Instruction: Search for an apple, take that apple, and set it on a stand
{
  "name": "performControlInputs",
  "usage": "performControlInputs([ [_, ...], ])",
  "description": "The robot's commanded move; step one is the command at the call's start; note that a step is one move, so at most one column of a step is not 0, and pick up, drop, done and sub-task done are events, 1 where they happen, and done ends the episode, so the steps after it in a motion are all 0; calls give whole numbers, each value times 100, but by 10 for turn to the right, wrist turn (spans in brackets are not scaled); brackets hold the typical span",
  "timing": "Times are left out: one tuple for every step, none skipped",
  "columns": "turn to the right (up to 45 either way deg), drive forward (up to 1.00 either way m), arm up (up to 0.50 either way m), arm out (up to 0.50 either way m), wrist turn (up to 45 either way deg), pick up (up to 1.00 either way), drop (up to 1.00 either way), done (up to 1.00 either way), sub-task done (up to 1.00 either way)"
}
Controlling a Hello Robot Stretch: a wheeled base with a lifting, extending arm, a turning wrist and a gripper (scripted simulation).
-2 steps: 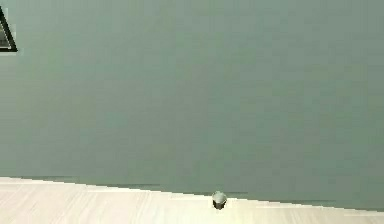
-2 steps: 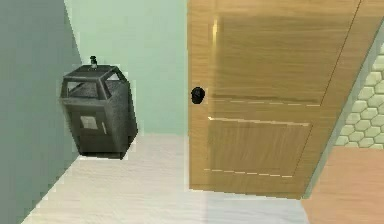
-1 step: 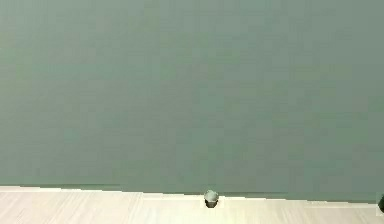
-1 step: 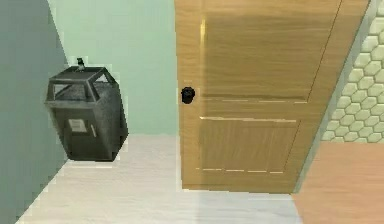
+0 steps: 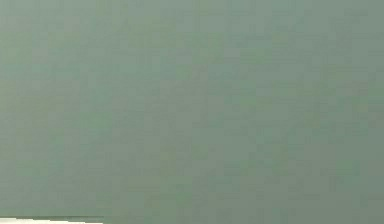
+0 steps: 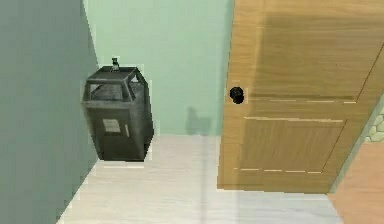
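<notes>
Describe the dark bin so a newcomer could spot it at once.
Start at the wooden door with the black knob, then follow the pale green wall toward the arm side view's left. In the corner, on the light floor, stands the bin: a dark grey box with a small pale label on its front.

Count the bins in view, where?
1. The dark bin stands on the floor in the wall corner, left of the wooden door in the arm side view. The door could hide more.

Bin (image 6: 117, 112) in corner, door (image 6: 300, 95) to its right.
</notes>
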Motion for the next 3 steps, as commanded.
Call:
performControlInputs([
  [-120,0,0,0,0,0,0,0,0],
  [0,45,0,0,0,0,0,0,0],
  [-450,0,0,0,0,0,0,0,0],
])
